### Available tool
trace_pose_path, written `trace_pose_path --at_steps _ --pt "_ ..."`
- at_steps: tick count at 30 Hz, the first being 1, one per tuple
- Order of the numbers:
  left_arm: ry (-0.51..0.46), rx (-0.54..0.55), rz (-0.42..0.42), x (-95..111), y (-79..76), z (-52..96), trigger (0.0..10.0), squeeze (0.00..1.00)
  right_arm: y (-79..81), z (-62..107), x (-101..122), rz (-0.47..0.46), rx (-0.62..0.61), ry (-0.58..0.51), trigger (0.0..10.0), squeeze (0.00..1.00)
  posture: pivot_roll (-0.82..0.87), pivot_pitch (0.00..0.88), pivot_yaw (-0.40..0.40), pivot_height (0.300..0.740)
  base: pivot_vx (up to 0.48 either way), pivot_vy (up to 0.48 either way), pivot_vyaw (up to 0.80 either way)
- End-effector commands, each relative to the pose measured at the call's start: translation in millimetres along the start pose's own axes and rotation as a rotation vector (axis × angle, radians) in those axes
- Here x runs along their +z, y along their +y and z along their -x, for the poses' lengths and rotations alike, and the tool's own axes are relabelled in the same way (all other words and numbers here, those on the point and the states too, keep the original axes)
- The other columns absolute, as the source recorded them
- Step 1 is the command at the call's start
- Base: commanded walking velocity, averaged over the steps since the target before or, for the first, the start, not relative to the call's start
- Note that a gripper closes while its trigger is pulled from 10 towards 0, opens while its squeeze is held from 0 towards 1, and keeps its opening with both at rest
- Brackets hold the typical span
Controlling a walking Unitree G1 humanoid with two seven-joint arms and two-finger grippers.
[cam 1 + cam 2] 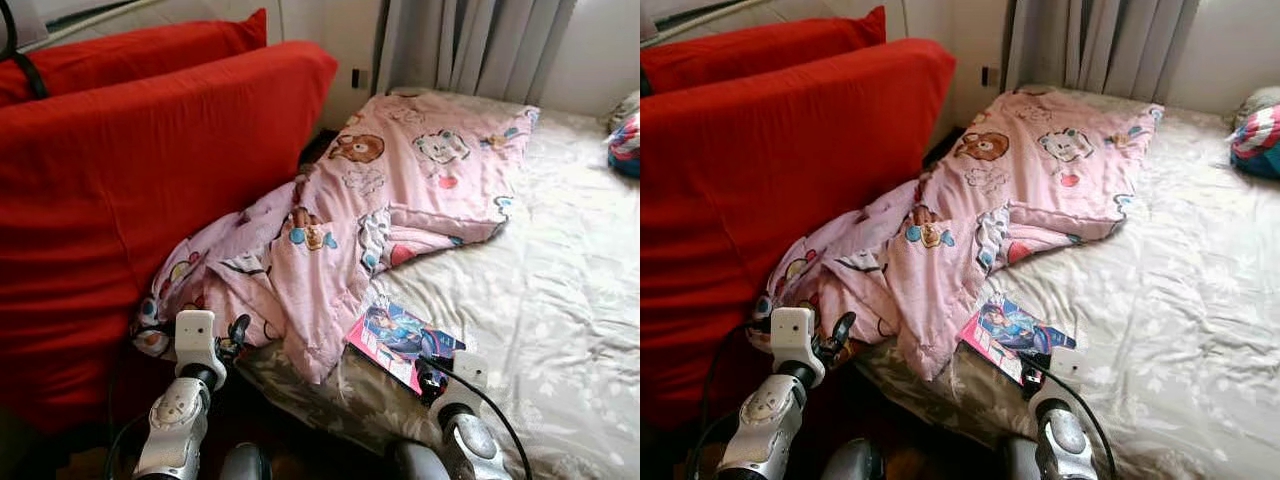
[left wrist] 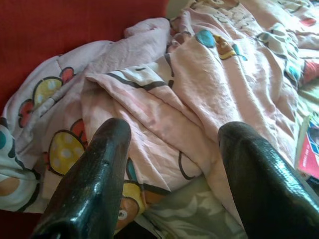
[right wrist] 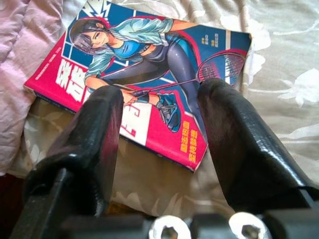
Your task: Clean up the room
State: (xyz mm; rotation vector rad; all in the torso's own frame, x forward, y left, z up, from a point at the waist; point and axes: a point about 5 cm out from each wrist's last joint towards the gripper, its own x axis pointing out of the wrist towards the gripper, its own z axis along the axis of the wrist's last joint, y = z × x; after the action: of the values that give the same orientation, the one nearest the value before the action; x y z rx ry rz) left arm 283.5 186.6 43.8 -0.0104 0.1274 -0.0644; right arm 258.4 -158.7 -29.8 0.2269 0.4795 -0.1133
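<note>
A: Right gripper [image 3: 159,134] — fingers spread, holding nothing. They straddle the near corner of the comic book [image 3: 149,84]; whether the pads touch the cover I can't tell.

B: Left gripper [image 2: 174,169]?

A: Also parted and empty, aimed at the bunched lower end of the pink cartoon blanket [image 2: 199,84], close to it but not gripping.

B: Where do the items lie?

A: The comic book lies flat, face up, near the foot edge of the bed [image 1: 560,300], on the floral sheet, just beside the blanket's hanging fold. The blanket runs rumpled from the head of the bed down along the red sofa [image 1: 130,180], its lower end spilling over the mattress edge against the sofa's side.

B: Progress?

A: Judged early. Nothing is lifted; book not picked up, blanket neither folded nor straightened. A striped, colourful thing [image 1: 1258,135] lies at the far right of the bed, too cropped to identify.

B: Remaining?

A: Likely all of it: grasp and put away the book, then deal with the blanket
</note>
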Motion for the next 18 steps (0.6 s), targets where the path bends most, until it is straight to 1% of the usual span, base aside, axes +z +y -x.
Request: trace_pose_path --at_steps 1,5,7,11,15,18 --pt "0.011 -0.011 -0.029 0.4 2.4 2.0 10.0 0.0 4.4 -1.5 1.1 0.001 0.008 0.008 10.0 0.0 0.05 0.084 0.026 0.604 0.0 0.0 0.0" --pt "0.013 -0.012 -0.034 0.5 3.8 2.6 10.0 0.0 9.7 -2.9 3.2 0.011 0.024 0.005 10.0 0.0 0.06 0.086 0.03 0.594 0.0 0.0 0.0" --pt "0.013 -0.012 -0.038 0.6 4.9 3.3 10.0 0.0 11.6 -3.2 6.4 -0.004 0.028 -0.025 10.0 0.0 0.06 0.089 0.033 0.59 0.0 0.0 0.0" --pt "0.016 -0.018 -0.045 0.8 5.6 5.3 10.0 0.0 10.8 -3.1 6.6 -0.01 0.019 -0.028 10.0 0.0 0.06 0.097 0.037 0.59 0.0 0.0 0.0" --pt "0.024 -0.029 -0.06 -0.8 6.1 11.6 10.0 0.0 9.6 -2.1 4.2 -0.023 0.003 -0.021 10.0 0.0 0.07 0.124 0.053 0.59 0.0 0.0 0.0" --pt "0.025 -0.03 -0.061 -1.0 6.2 12.4 10.0 0.0 9.6 -2.0 4.0 -0.025 0.001 -0.022 10.0 0.0 0.07 0.124 0.053 0.59 0.0 0.0 0.0"
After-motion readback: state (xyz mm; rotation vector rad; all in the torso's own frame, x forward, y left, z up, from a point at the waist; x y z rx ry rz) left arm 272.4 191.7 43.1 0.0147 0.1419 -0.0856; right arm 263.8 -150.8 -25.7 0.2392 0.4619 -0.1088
